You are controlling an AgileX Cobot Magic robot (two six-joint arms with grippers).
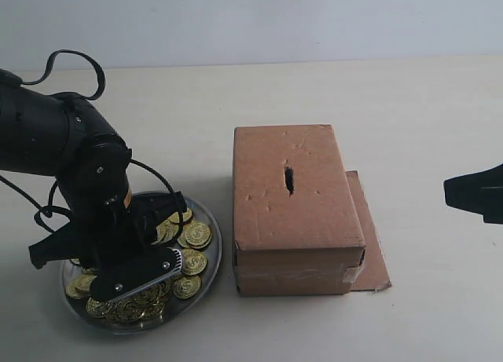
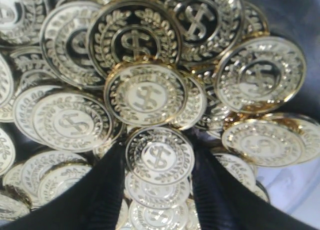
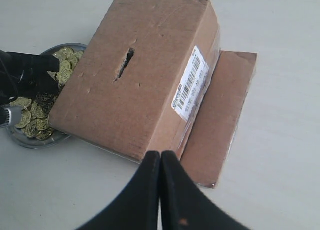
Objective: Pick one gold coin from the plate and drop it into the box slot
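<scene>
Left claw (image 1: 153,240) is down in the plate (image 1: 218,248), and its two black fingers (image 2: 107,190) pinch one gold coin (image 2: 159,156) by its edges. That coin lies on top of the heap, with other coins (image 1: 192,236) packed all around it and under it. Black arm parts and a looping cable (image 1: 75,60) hang over the left half of the plate and hide some of the coins there.

Just to the right of the plate stands the brown box (image 1: 295,213). The slot (image 1: 289,180) is a small dark cut in the middle of its top. A flat flap (image 1: 369,252) sticks out at the bottom on the far side from the plate, and a white sticker (image 3: 190,85) is on that side of the box.

At the right edge, well away from the box, the right claw (image 3: 160,157) is pressed closed with nothing in it.

Everything sits on a pale, smooth table (image 1: 393,95) with a plain light wall (image 1: 275,16) behind.

The pinched coin is round and shiny, with a dollar sign and a ring of leaves on its face.
</scene>
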